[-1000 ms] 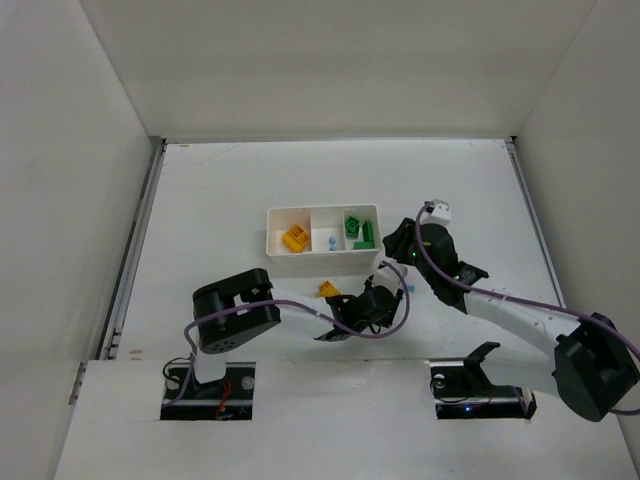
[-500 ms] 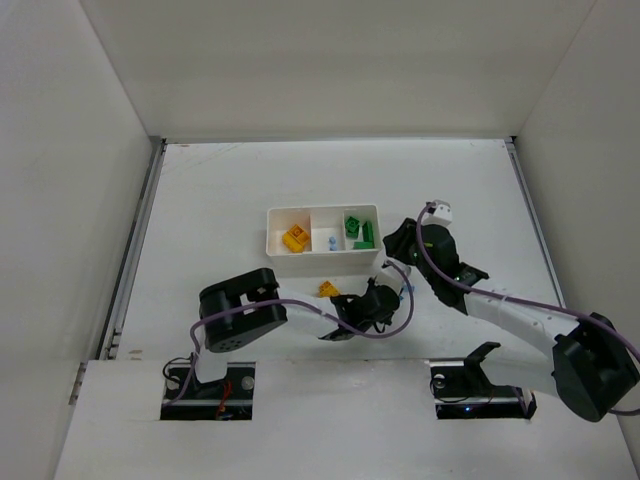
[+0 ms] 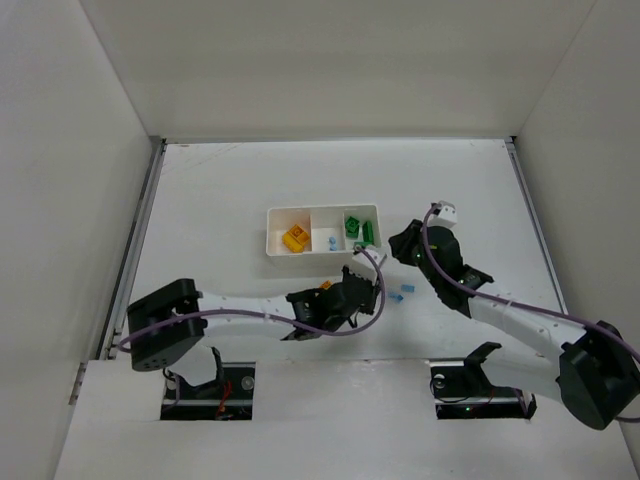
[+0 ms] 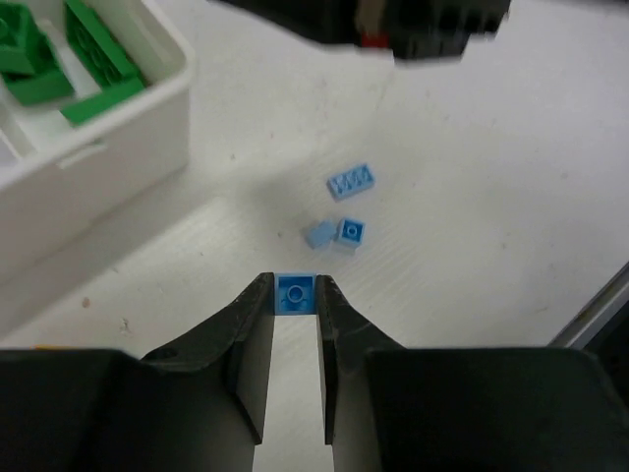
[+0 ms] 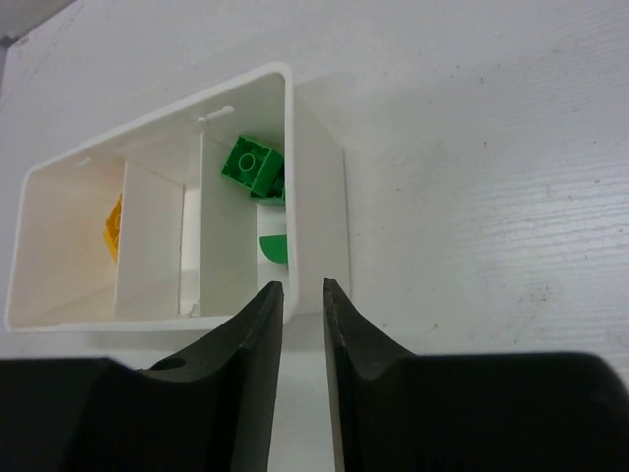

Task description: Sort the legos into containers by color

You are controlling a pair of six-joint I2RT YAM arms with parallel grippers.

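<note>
**A:** Bricks first: where is the one in play?

**B:** A small square blue brick (image 4: 296, 294) with one round stud on top is pinched between the smooth black fingers of the left gripper (image 4: 295, 283). It sits near the tray's near right corner. I cannot tell if it touches the table (image 3: 220, 200).

**A:** Any loose ones?

**B:** Three more pale blue pieces lie on the matt white surface just beyond it. One is a flat studded plate (image 4: 351, 181), and nearer are two tiny squares (image 4: 337, 233) touching each other. A lone yellow-orange brick (image 3: 325, 287) lies on the near side of the tray, beside the left arm's wrist.

**A:** And the tray?

**B:** The tray (image 3: 300, 253) is white, glossy, rectangular plastic. Two thin walls split it into three square compartments. The left one holds yellow-orange bricks (image 3: 294, 238), the middle two pale blue pieces (image 3: 332, 242), and the right chunky green bricks (image 5: 251, 165).

**A:** Right gripper?

**B:** The right gripper (image 5: 303, 287) is just right of the tray, facing its right end wall. Its fingers are a narrow slit apart with nothing between them.
</note>
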